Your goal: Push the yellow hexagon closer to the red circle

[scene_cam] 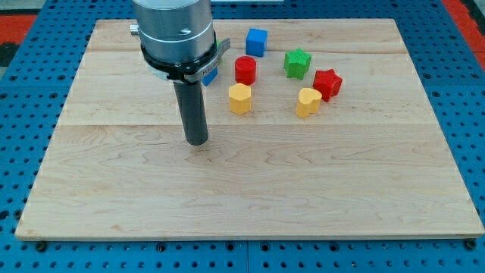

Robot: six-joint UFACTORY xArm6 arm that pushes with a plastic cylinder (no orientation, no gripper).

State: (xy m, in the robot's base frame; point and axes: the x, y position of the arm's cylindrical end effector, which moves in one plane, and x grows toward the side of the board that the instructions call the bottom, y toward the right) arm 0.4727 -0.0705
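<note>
The yellow hexagon (239, 98) sits just below the red circle (245, 70), nearly touching. It looks light, rigid and likely to slide easily; pushing its lower face suits. The tip (197, 142), no gripper, stands to its lower left. The wooden bench (250, 189) is smooth, roomy.

yellow hexagon (239, 98) | red circle (245, 70) | blue cube (257, 42) | green star (297, 63) | pale wood board (250, 189)
</note>
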